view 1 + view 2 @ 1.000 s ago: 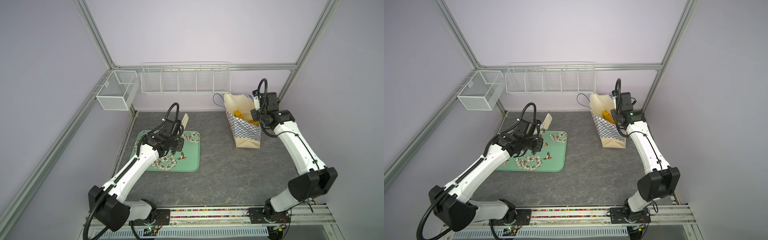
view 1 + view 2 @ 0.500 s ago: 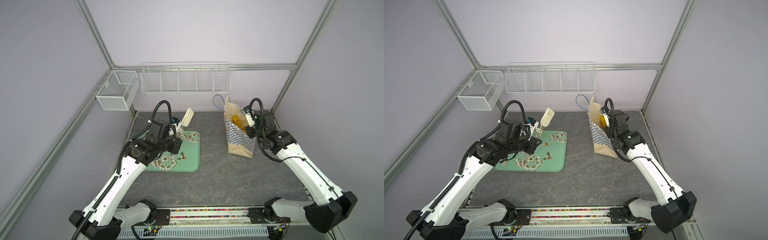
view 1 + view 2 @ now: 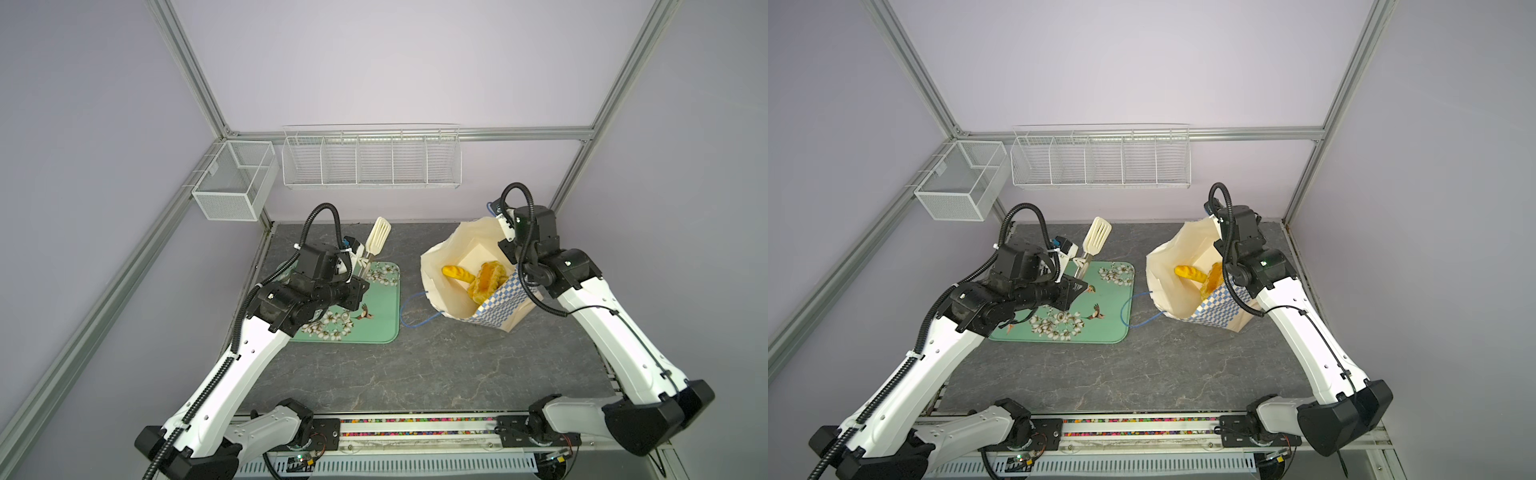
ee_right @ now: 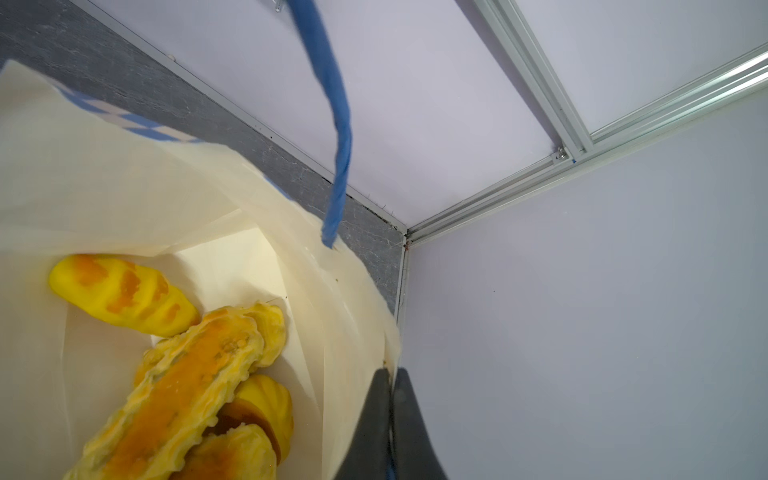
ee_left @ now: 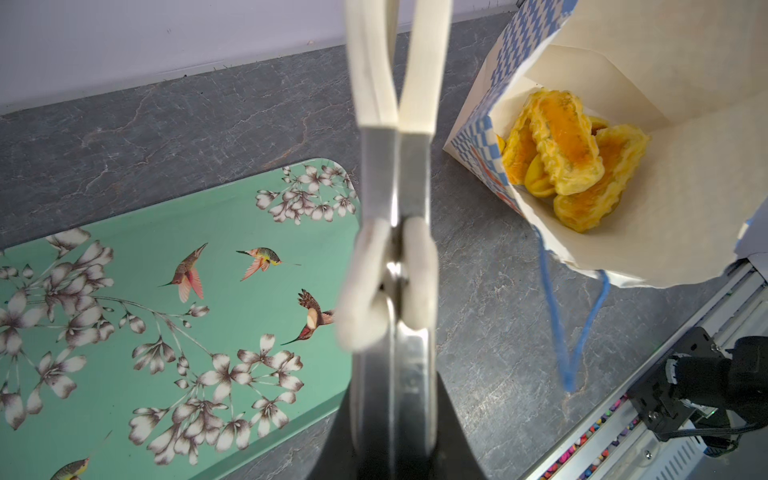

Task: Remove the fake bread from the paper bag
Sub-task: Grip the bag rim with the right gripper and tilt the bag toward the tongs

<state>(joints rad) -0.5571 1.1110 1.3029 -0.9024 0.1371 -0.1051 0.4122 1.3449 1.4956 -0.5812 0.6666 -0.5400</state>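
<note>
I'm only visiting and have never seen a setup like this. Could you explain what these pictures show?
These are two white robot arms mounted at the front edge of a table, each ending in a two-fingered gripper. Two pictures look down from overhead, almost identically; two come from cameras on the wrists. On the table sit a green flowered tray and a tilted paper bag with glossy fake bread inside. The left gripper is shut on cream tongs; the right gripper pinches the bag's rim. Wire baskets hang at the back.
</note>
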